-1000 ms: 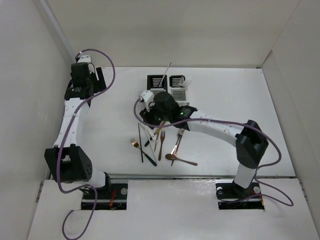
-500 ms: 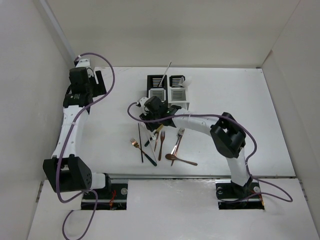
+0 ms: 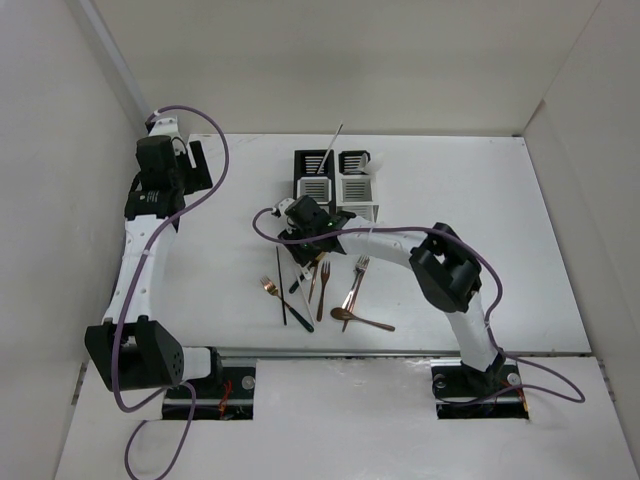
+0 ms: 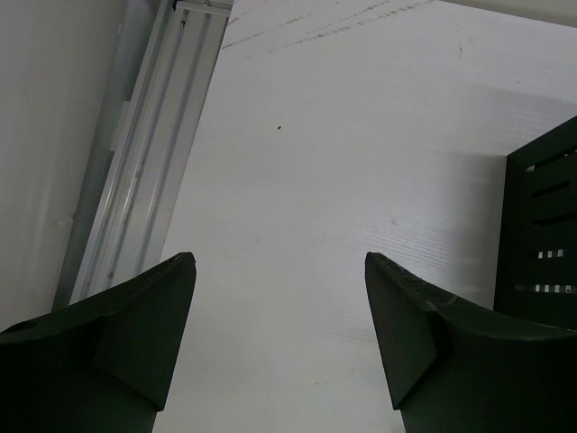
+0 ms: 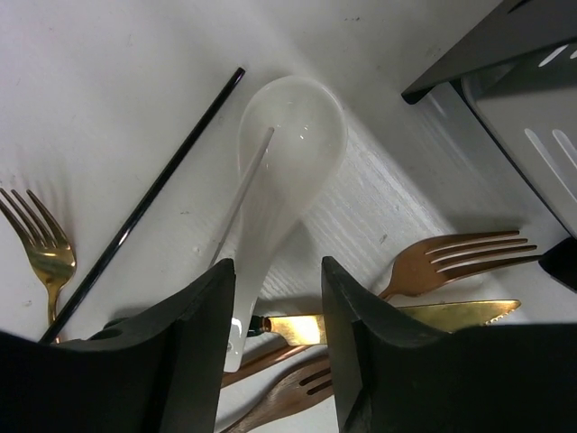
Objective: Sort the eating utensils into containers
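Utensils lie in a loose pile at the table's front middle: a white ceramic spoon (image 5: 284, 153), a black chopstick (image 5: 153, 189), a gold fork (image 5: 41, 244), a copper fork (image 5: 460, 257) and a gold knife blade (image 5: 397, 316). My right gripper (image 5: 278, 271) is open low over the pile, with the spoon's handle and the knife blade between its jaws. In the top view it (image 3: 305, 225) sits just in front of the black caddy (image 3: 312, 163) and the white caddy (image 3: 358, 188). My left gripper (image 4: 279, 262) is open and empty at the far left (image 3: 165, 150).
A thin utensil (image 3: 332, 145) sticks up from the black caddy. A copper fork (image 3: 355, 280), a copper spoon (image 3: 360, 320), a gold fork (image 3: 270, 288) and a dark-handled piece (image 3: 300, 315) lie in front. The black caddy's side (image 4: 541, 234) shows right of my left gripper.
My right arm has folded its elbow inward and the gripper has shifted a little left, down over the pile. The left arm has barely moved.
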`<control>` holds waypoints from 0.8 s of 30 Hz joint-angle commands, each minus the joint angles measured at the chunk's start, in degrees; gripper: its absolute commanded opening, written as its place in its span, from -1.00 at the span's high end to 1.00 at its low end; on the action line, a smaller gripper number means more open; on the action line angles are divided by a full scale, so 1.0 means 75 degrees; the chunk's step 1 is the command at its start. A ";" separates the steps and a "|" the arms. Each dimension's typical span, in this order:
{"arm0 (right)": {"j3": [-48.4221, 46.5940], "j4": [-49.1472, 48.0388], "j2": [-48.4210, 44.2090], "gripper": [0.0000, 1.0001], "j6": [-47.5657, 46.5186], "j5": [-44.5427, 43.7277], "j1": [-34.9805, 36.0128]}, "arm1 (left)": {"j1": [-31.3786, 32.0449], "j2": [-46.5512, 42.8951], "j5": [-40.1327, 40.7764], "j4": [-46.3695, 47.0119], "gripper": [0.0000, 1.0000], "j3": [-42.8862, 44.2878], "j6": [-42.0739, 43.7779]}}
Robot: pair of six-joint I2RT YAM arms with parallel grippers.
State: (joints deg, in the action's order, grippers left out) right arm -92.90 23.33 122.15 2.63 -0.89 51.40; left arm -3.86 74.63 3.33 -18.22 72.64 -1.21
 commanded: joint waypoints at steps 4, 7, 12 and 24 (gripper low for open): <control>-0.0023 -0.0123 0.0190 -0.04 -0.0070 0.0445 0.0038 | -0.0025 -0.0259 0.0059 0.0261 -0.46 -0.0064 -0.0014; -0.0023 -0.0123 0.0342 -0.07 -0.0070 0.0528 0.0038 | -0.0025 -0.0259 0.0059 0.0261 -0.46 -0.0064 -0.0014; -0.0023 -0.0123 0.0413 0.01 -0.0070 0.0377 0.0038 | -0.0025 -0.0259 0.0059 0.0261 -0.46 -0.0135 -0.0014; -0.0093 -0.0041 0.0285 1.00 -0.0069 0.0235 0.0038 | -0.0025 -0.0259 0.0059 0.0261 -0.46 -0.0135 -0.0014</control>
State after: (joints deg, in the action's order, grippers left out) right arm -92.95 22.44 124.33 2.44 1.48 51.42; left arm -3.86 74.61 3.44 -18.22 71.96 -1.21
